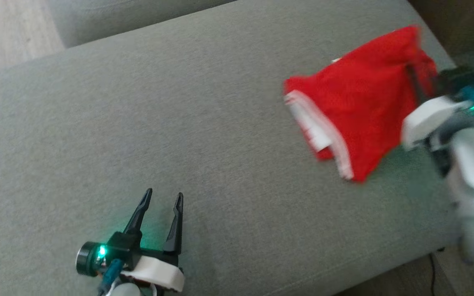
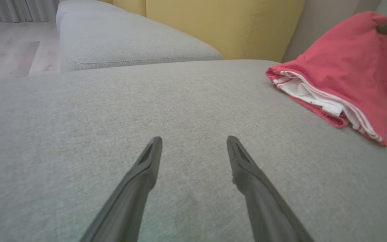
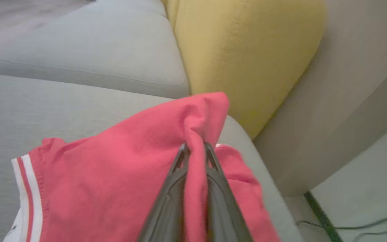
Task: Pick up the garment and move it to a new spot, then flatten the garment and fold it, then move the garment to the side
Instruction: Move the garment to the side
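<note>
Right gripper (image 3: pixel 195 148) is clenched on the red garment (image 1: pixel 356 111). In my right wrist view a bunched fold of the cloth sits pinched between the two dark fingers (image 3: pixel 170 198), running down the gap between them.

The garment is at the far right of the grey sofa seat (image 1: pixel 179 102), close to its right edge. The pinched part is pulled up into a peak. In the left wrist view the low end, with the white-striped hem (image 2: pixel 314 97), lies on the seat fabric and faces left. White cloth shows inside that opening. The head view is blurred on that side, so I can't tell what kind of garment it is.

Left gripper (image 1: pixel 164 194) is released, fingers spread wide with nothing between them. It sits near the front of the seat on the left, well apart from the garment, fingers (image 2: pixel 139 181) pointing to the far side. I can't tell whether the tips touch the seat.

Beyond the seat:
- A second grey seat section (image 2: pixel 119 40) at far left.
- A yellow back cushion (image 3: pixel 247 50) behind the garment.
- Pale wood floor (image 1: pixel 6 33) at far left.
- A dark cable (image 3: pixel 348 227) on the floor past the right end of the sofa.
</note>
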